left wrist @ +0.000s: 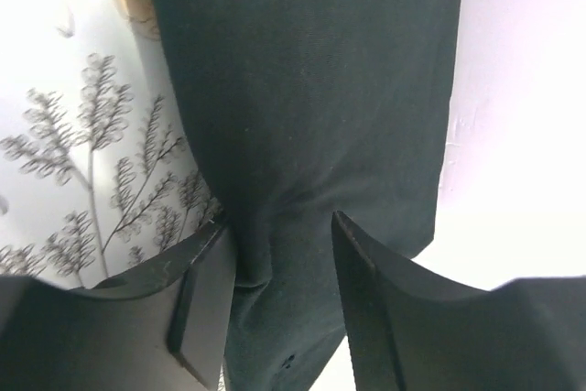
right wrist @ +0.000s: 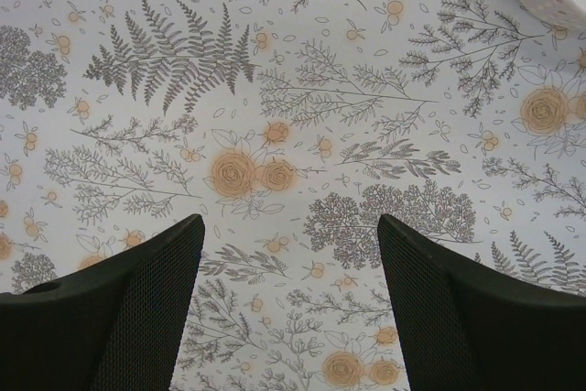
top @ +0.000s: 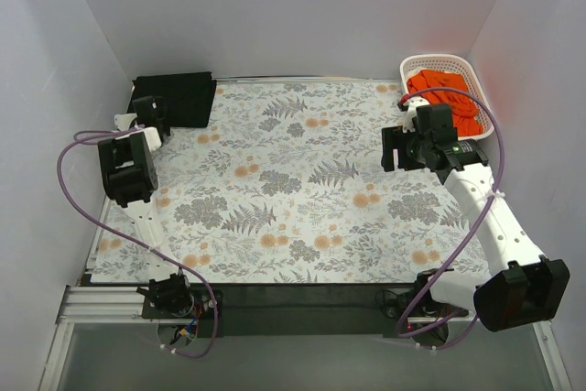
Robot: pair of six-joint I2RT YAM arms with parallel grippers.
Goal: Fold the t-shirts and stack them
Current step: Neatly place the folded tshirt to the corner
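Two arms are reaching over the floral table cover (top: 302, 190). The right gripper (right wrist: 288, 226) is hovering with jaws spread wide above bare print. Beyond it, a white basket (top: 439, 59) is holding the orange t-shirts (top: 439, 89) at the far right corner. The left gripper (left wrist: 279, 226) is straddling the folded black t-shirt (top: 183, 93) in the far left corner, its long axis running left-right. Whether the jaws are pinching it, I cannot tell.
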